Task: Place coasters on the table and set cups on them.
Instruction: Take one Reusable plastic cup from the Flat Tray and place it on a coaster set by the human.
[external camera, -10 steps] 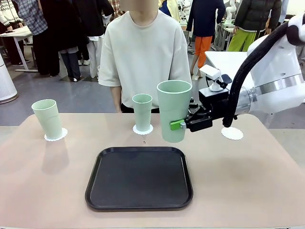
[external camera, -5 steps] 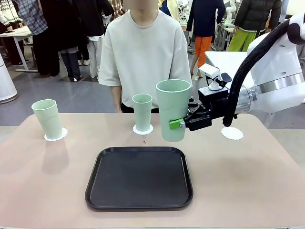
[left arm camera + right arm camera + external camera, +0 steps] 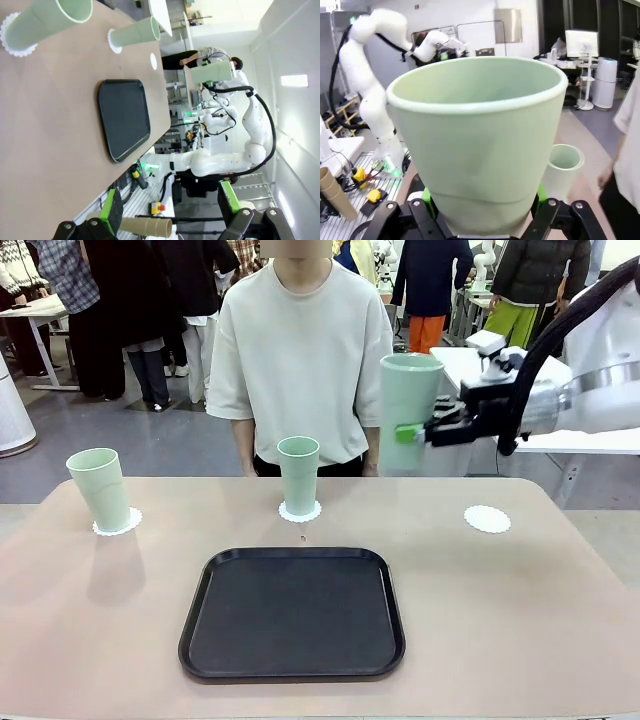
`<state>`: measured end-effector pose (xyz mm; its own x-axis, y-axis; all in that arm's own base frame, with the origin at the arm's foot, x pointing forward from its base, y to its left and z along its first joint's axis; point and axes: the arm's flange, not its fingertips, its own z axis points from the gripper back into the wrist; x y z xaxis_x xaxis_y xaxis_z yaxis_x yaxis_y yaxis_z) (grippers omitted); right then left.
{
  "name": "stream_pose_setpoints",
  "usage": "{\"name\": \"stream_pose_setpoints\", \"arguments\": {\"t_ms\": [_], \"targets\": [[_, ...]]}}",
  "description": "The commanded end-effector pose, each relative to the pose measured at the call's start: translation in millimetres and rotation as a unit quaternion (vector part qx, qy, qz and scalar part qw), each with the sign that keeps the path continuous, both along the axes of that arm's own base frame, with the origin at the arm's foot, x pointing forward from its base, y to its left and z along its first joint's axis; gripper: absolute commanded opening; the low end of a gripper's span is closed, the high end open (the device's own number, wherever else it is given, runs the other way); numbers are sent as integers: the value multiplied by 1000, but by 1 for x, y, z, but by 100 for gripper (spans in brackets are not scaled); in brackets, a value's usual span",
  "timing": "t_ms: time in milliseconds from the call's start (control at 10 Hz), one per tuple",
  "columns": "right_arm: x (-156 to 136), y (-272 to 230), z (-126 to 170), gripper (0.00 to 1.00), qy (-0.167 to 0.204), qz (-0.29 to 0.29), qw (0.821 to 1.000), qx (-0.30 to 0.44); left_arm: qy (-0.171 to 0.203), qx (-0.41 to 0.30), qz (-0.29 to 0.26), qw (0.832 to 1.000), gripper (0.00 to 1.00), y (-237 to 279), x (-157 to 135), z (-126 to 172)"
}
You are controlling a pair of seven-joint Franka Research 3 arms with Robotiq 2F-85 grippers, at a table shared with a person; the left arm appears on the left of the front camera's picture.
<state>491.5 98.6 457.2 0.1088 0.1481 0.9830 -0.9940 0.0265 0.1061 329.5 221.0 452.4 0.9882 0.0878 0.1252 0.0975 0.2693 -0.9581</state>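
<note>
Right gripper (image 3: pixel 412 432): jaws clamped on the lower wall of a mint-green cup (image 3: pixel 410 410), one green pad on each side; cup upright, held in the air above the far table edge.
Left gripper (image 3: pixel 167 210): jaws spread wide, nothing between them; clear of the table.
Cup at centre (image 3: pixel 298 475): upright on its coaster (image 3: pixel 300 511), at 12 o'clock from the tray.
Cup at left (image 3: pixel 99 488): upright, on its coaster (image 3: pixel 118 523), at 10 o'clock from the tray, near the far left corner.
Bare coaster (image 3: pixel 487 519): flat on the table (image 3: pixel 540 620), at 2 o'clock from the tray, well apart from it and from the table's right edge; held cup is above and at 10 o'clock of it.
Black tray (image 3: pixel 292 612): mid-table, nothing on it, its near rim close to the table's near edge.
Open room: bare tabletop at 3 and 9 o'clock of the tray.
Person (image 3: pixel 305 350): standing at the far edge, behind the centre cup.
</note>
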Motion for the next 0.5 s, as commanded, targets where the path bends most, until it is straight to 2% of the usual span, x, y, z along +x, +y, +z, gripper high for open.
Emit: {"name": "stream_pose_setpoints", "arguments": {"t_ms": [0, 400], "targets": [[31, -30, 12, 82, 26, 15, 1000, 10, -4, -4, 0, 1000, 100, 0, -2, 2], [64, -127, 31, 82, 40, 19, 999, 1, -4, -4, 0, 1000, 100, 0, -2, 2]]}}
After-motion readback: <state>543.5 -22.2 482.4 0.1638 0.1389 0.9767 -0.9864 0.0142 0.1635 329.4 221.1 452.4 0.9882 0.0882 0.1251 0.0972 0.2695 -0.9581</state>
